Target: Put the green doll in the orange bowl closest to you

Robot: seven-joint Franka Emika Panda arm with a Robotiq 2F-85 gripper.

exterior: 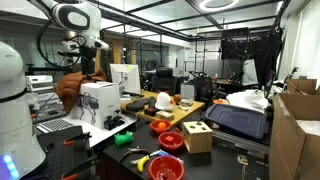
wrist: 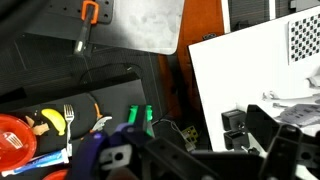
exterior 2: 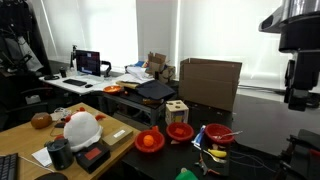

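Note:
The green doll (exterior: 122,138) lies on the dark table near its edge, and shows at the bottom edge of an exterior view (exterior 2: 186,174). The large orange bowl (exterior: 166,167) stands at the table's near end beside a yellow banana-like thing (exterior: 143,158). It also shows in an exterior view (exterior 2: 216,135) and at the left edge of the wrist view (wrist: 12,140). My gripper (exterior: 91,66) hangs high above and well away from both, also seen in an exterior view (exterior 2: 298,92). In the wrist view its dark fingers (wrist: 200,140) look apart with nothing between them.
A smaller red-orange bowl (exterior: 171,141) and a bowl holding an orange lump (exterior 2: 150,141) stand near a wooden cube (exterior: 197,136). A white box (exterior: 99,100) and clutter fill the neighbouring bench. A fork (wrist: 68,118) lies by the banana. Cardboard boxes (exterior 2: 209,82) stand behind.

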